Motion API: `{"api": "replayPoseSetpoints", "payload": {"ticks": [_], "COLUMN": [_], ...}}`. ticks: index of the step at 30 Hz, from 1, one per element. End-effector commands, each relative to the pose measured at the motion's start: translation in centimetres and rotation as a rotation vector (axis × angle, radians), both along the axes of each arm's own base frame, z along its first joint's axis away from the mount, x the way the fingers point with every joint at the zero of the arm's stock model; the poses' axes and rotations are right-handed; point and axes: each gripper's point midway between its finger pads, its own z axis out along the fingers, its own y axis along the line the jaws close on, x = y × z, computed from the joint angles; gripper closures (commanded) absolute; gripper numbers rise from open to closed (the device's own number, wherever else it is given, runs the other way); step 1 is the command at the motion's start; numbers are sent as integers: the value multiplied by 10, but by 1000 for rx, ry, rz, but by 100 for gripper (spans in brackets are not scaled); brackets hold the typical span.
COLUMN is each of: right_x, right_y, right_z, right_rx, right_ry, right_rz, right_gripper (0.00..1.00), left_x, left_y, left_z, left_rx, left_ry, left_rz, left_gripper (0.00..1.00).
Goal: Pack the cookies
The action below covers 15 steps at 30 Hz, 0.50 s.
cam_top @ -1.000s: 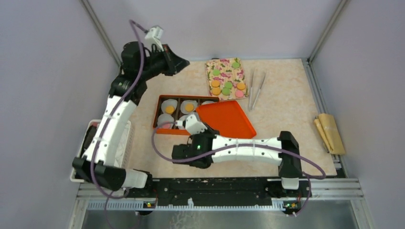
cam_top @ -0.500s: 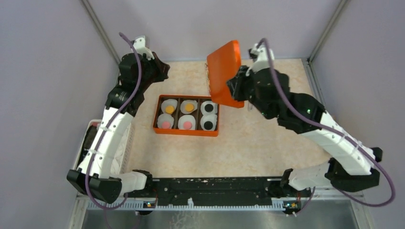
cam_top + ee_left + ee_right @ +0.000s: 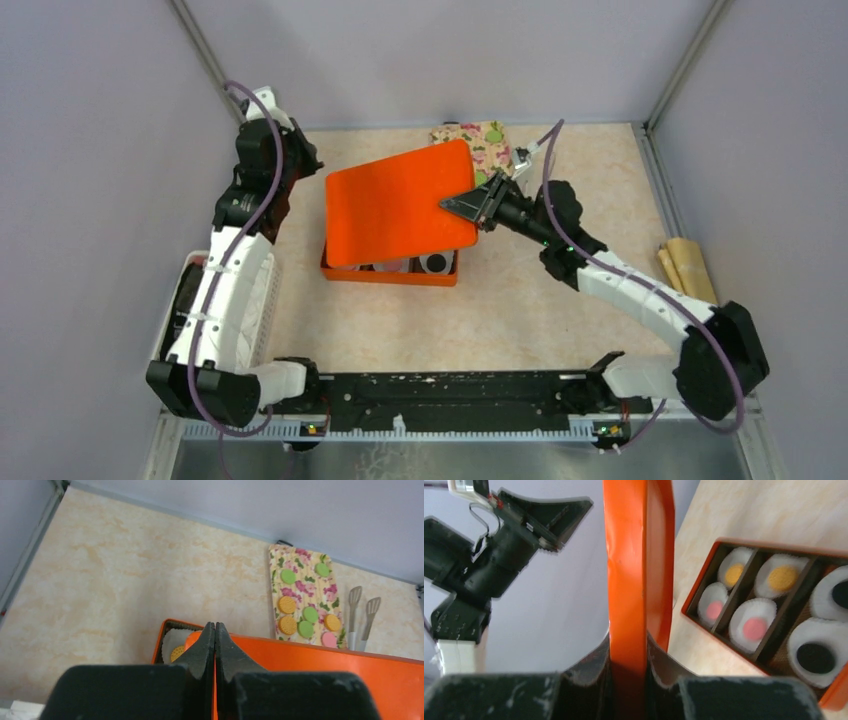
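Pinching an orange lid (image 3: 395,205) by its edge in the right gripper (image 3: 628,647), one finger on each face, jaws narrow around the thin rim. Holding it up ahead of the fingertips and over most of the orange box (image 3: 390,272), with only the box's near row peeking out below in the overhead view. Past the right fingers (image 3: 589,675), to their right and below the lid: six white paper liners (image 3: 774,580) in the box's compartments, each carrying one of the cookies (image 3: 754,628), two orange, two pink, two black. Closed completely at the left gripper (image 3: 215,626), fingertips (image 3: 206,642) touching, nothing between them. Raised above the table (image 3: 125,580), with a corner of the box and the lid's edge just beyond the tips. Further ahead of the left fingertips and to their right: a floral-patterned tray (image 3: 300,587) with more cookies lying loose, green, orange and one pink. Just right of that tray, two slotted metal spatulas (image 3: 354,617) side by side. Well behind the right gripper, at the table's right edge, rolled brown paper (image 3: 690,275).
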Motion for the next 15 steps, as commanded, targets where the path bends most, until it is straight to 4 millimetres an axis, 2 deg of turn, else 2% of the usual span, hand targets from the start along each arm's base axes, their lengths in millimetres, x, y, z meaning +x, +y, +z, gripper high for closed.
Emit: {"api": "replayPoseSetpoints", "payload": {"ticks": [1, 7, 12, 15], "right_x": [-32, 5, 37, 48], "right_y": [2, 22, 37, 41], "right_z": [86, 35, -15, -34], "right_rx": [436, 455, 425, 433], "right_ry": [-174, -100, -26, -1], "right_rz": [229, 208, 152, 134], "right_gripper": [100, 100, 100, 100], "left_x": [-1, -5, -14, -19], "left_y": [4, -10, -4, -1], "left_z": [-31, -76, -105, -120], "left_rx": [-53, -109, -94, -78], "left_ry": [31, 68, 103, 123], "left_rz": [8, -54, -30, -23], "left_gripper": [100, 100, 100, 100]}}
